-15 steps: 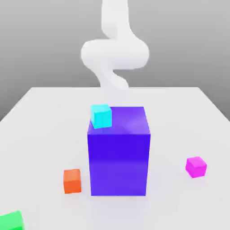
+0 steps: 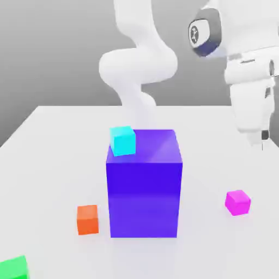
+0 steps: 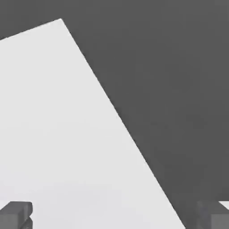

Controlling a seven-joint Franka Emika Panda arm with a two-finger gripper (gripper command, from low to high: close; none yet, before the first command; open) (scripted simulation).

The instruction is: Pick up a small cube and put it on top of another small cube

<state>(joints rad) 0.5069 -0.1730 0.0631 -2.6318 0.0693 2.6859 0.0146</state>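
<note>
The small magenta-pink cube (image 2: 237, 202) rests on the white table (image 2: 49, 158) toward the exterior view's right, near the front. My gripper (image 2: 262, 143) hangs well above it and slightly to its right, pointing down, with nothing held. In the hand view the two dark fingers (image 3: 15, 214) stand far apart at the frame's edge, so the gripper (image 3: 114, 214) is open over bare table (image 3: 58, 134) and its edge. A small cyan cube (image 2: 122, 140) sits on the top left corner of the big blue-purple block (image 2: 144, 185). A small orange cube (image 2: 87, 219) lies left of the block's base.
The tall blue-purple block stands in the table's middle, to the left of the magenta cube. A green cube (image 2: 13, 268) sits at the front left corner. The white arm (image 2: 139, 65) rises behind the block. Bare table surrounds the magenta cube.
The hand has swung into the exterior view at the upper right, above the magenta cube's side of the table. None of the cubes has moved.
</note>
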